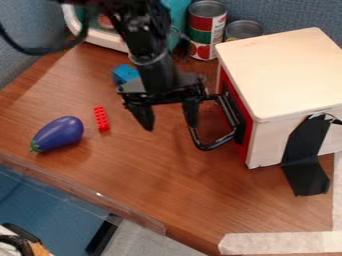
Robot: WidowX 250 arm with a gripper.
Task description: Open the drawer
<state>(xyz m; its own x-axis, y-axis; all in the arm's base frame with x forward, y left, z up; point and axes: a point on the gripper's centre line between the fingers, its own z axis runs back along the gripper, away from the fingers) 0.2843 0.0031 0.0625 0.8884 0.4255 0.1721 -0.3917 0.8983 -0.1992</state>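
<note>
The gripper (169, 120) hangs at the middle of the view, its two fingers spread apart and pointing down. Its finger on the right of the view is at the black handle (217, 146) of the drawer, overlapping the handle's left side; whether they touch I cannot tell. The handle stands on the red drawer front (246, 135), on the left face of a box with a pale wooden top (284, 70). The drawer front sits against the box, with no gap that I can make out.
A purple eggplant (58, 134) and a red brick (101, 119) lie left of the gripper. Behind it are a blue block (125, 74) and two cans (206, 30). Black tape (306, 155) holds the box's near side. The table edge (120, 202) runs along the front left.
</note>
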